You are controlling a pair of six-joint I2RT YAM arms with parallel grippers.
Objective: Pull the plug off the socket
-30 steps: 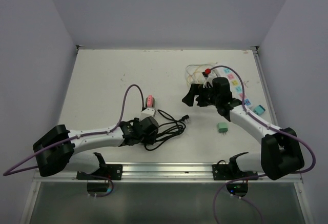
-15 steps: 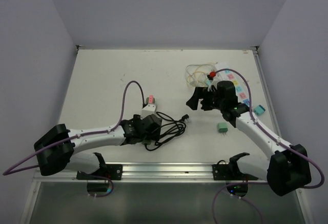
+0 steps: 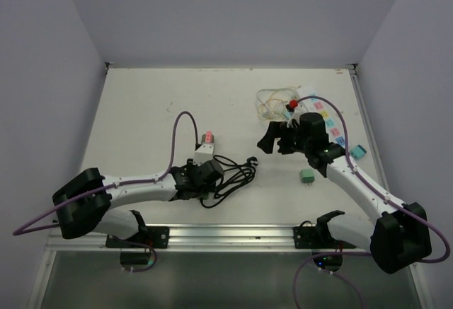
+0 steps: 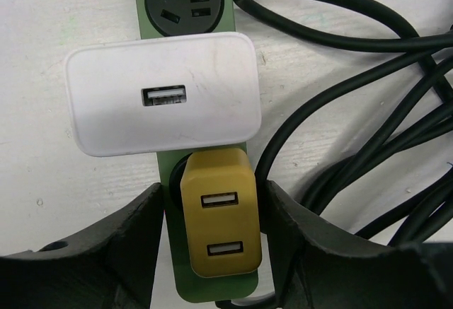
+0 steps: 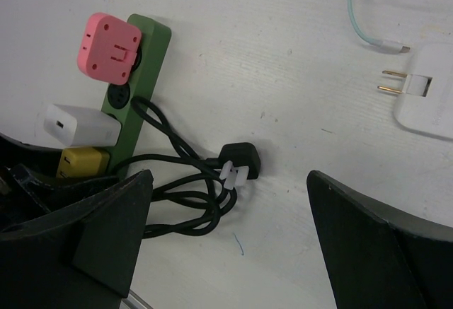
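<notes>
A green power strip [image 4: 139,19] lies on the white table. It carries a yellow two-port USB plug [image 4: 219,224], a white USB charger [image 4: 163,100] and, at its far end, a pink plug [image 5: 110,46]. My left gripper [image 4: 214,210] is over the near end of the strip. Its fingers [image 4: 134,252] straddle the yellow plug closely, with a thin gap on each side. My right gripper [image 5: 230,182] is wide open and empty. It hovers right of the strip [image 3: 207,152], over the black cable plug [image 5: 241,160].
A coil of black cable [image 3: 233,178] lies right of the strip. A white adapter [image 5: 425,100] with bare prongs, thin cables [image 3: 272,100], a green adapter [image 3: 307,175], a teal one [image 3: 357,152] and coloured labels [image 3: 329,121] sit at the right.
My left gripper has moved forward onto the near end of the strip, nudging the black cable. My right arm has swung a little right and back, then held still.
</notes>
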